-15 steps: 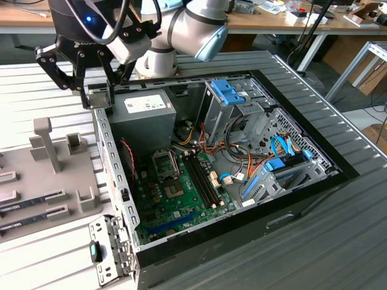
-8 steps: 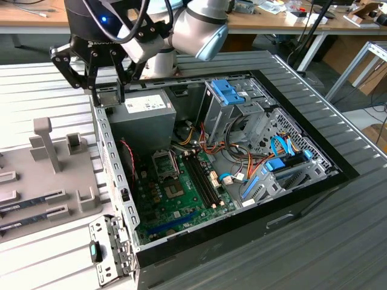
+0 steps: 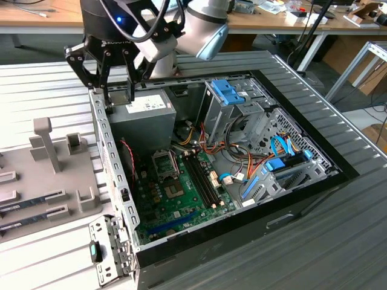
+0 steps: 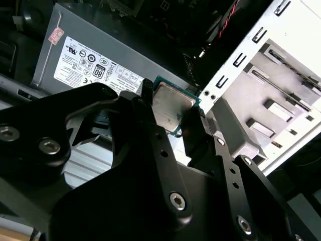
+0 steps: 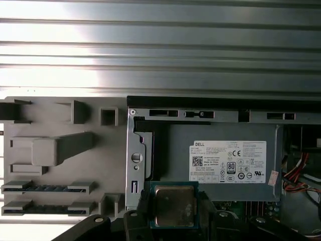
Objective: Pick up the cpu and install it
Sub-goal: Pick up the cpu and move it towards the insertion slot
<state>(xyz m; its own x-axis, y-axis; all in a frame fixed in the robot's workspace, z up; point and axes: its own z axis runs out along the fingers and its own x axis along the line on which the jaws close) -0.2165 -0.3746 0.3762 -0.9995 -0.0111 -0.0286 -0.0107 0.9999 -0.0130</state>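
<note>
Holds cpu [image 5: 174, 206] clamped in tool [image 3: 118, 95], above power-supply box [image 5: 225, 135]. Finished with pickup; yet to install.

One cpu [image 5: 174, 205], one power supply [image 5: 220, 150], one computer case [image 3: 254, 221], one tool [image 4: 173, 114].

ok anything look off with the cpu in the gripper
Nothing stands out. The cpu sits square in the gripper, with no visible damage, held near the power supply.
</note>
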